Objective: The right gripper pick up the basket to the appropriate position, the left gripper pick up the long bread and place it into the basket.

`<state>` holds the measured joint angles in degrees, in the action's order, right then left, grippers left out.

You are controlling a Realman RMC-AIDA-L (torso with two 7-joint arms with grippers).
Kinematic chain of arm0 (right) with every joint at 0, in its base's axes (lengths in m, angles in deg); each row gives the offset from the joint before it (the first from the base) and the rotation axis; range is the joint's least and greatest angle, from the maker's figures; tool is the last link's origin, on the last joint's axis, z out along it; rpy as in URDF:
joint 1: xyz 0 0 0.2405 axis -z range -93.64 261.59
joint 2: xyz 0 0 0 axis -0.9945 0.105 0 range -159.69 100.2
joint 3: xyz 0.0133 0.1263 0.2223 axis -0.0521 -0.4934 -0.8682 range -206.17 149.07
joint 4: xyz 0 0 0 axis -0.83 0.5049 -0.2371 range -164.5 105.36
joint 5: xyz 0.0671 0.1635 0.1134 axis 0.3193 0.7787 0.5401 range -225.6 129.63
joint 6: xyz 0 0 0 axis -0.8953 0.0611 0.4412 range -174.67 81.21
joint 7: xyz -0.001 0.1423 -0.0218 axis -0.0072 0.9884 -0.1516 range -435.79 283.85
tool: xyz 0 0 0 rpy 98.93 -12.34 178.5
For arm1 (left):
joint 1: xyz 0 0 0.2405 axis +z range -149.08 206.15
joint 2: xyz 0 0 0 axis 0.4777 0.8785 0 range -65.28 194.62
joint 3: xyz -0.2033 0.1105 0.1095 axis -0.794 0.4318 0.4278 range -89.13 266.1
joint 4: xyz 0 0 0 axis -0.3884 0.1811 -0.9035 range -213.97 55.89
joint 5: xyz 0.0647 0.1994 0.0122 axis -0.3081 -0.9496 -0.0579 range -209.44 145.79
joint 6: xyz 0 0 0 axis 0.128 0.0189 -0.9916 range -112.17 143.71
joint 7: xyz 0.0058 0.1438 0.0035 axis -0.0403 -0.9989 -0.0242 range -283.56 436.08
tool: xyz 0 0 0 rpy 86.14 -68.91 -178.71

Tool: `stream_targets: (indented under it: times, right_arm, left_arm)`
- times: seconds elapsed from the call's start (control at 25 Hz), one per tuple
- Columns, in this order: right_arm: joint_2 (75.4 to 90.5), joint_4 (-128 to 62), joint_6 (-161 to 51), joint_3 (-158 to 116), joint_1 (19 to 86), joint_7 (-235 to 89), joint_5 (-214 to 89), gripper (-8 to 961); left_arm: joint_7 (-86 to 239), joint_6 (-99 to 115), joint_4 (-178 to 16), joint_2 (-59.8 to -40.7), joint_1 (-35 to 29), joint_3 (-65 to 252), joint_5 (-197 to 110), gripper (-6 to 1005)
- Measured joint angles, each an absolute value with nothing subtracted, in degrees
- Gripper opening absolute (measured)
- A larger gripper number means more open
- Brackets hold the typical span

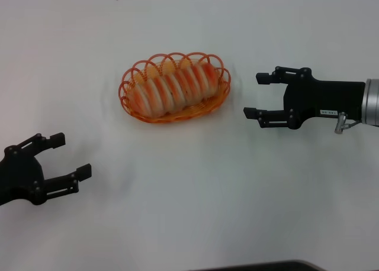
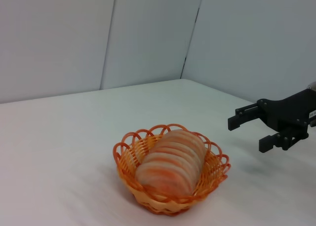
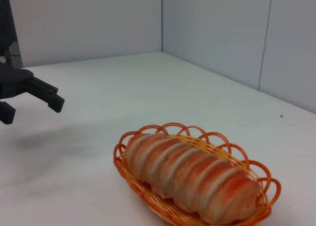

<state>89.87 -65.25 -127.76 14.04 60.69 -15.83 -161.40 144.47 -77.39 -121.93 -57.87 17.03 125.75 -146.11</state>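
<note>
A: What lay on the smooth white bench (image 1: 195, 206)?

B: An oval orange wire basket (image 1: 134, 104) with a looped, scalloped rim; inside it lay the long bread (image 1: 174, 87), a ridged loaf banded cream and orange-red.

A: And the pincers?

B: The right pincer (image 1: 258, 96), black and labelled, hung spread just beside the basket. The left pincer (image 1: 70, 157), black too, was spread well apart from it, holding nothing.
</note>
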Motion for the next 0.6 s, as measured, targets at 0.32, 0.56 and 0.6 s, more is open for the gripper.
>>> stream_targets:
  times: [0.32, 0.56, 0.6]
  right_arm:
    - [89.87, -65.2, -127.8, 13.9, 60.8, -15.9, -161.5, 836]
    - [89.87, -65.2, -127.8, 13.9, 61.2, -15.9, -161.5, 835]
    - [89.87, -65.2, -127.8, 13.9, 61.2, -15.9, -161.5, 835]
  left_arm:
    - [144.4, -77.4, -121.9, -57.67, 17.1, 125.7, -146.1, 938]
    - [144.5, -77.5, -121.8, -57.67, 16.9, 125.6, -146.1, 938]
    - [144.6, -77.5, -121.8, -57.67, 16.9, 125.6, -146.1, 938]
